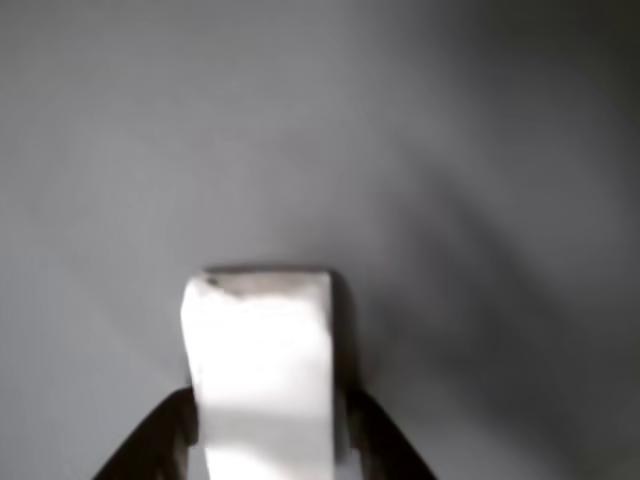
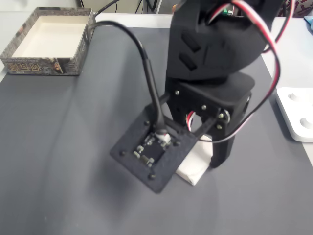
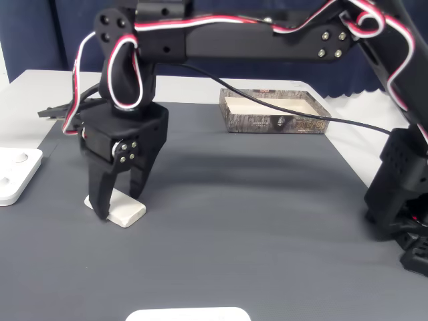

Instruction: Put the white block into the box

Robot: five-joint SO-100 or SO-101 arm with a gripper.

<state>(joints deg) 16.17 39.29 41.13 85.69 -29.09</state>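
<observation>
The end effector (image 3: 119, 204) is lowered to the desk (image 3: 254, 221), its fingers partly open and straddling the white block (image 3: 124, 210), which lies flat between them. The box (image 3: 274, 112) stands well apart at the desk's far edge; a white device (image 3: 15, 174) lies beside the mat

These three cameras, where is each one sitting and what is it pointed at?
Other view: rides on the arm, looking down at the block on the grey mat, dark end effector fingers on either side.
A fixed view: high above the arm, looking down on its wrist, with the box at top left.
Another fixed view: raised above the table, angled down, facing the end effector side-on; much of the arm shows.
Both fixed views share block, box and mat.
</observation>
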